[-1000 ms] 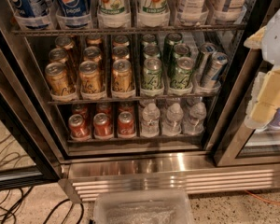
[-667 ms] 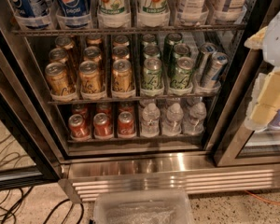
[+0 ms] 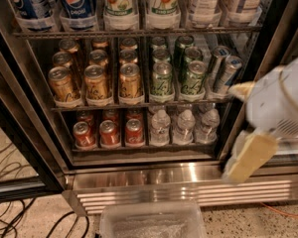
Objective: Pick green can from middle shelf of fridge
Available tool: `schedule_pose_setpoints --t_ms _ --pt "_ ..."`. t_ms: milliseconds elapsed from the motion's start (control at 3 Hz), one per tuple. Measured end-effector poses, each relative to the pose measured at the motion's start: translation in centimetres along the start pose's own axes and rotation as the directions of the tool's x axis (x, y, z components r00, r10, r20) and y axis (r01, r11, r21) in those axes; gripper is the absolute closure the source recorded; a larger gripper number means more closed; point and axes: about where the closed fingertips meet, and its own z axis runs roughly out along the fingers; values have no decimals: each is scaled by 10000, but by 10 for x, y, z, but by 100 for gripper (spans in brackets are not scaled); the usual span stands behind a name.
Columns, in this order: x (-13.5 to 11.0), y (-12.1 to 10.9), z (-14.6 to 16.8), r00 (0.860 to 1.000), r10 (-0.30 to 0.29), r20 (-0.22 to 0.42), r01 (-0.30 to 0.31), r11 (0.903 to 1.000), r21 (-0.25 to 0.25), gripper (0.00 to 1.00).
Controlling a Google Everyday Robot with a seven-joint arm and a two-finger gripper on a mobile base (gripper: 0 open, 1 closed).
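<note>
The fridge [image 3: 188, 190] stands open in front of me, its ribbed steel grille at the bottom. The middle shelf [image 3: 139, 104] is a dark wire rack. Its right half holds rows of pale green cans; the two front ones are a green can [image 3: 162, 81] and a second green can [image 3: 193, 78]. My gripper [image 3: 244, 125] hangs at the right, in front of the fridge's right frame, to the right of and lower than the green cans. Its yellowish fingers [image 3: 249, 157] stand open with nothing between them.
Gold cans [image 3: 97, 83] fill the shelf's left half and slim silver-blue cans [image 3: 223, 71] its right end. Big soda bottles [image 3: 77, 4] stand above; red cans [image 3: 109, 133] and water bottles [image 3: 184, 125] below. A clear plastic bin [image 3: 151, 222] and cables [image 3: 10, 217] lie on the floor.
The gripper has moved left and down, further into view towards the fridge opening. The cans and bottles have not moved.
</note>
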Motion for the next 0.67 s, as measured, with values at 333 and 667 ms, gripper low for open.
schedule_pose_setpoints --t_ms 333,667 --pt "-4 36 58 9844 1081 1389 -1013 9933 -557 0" --pt "-7 65 119 9425 1912 2742 -1658 9796 -1134 0"
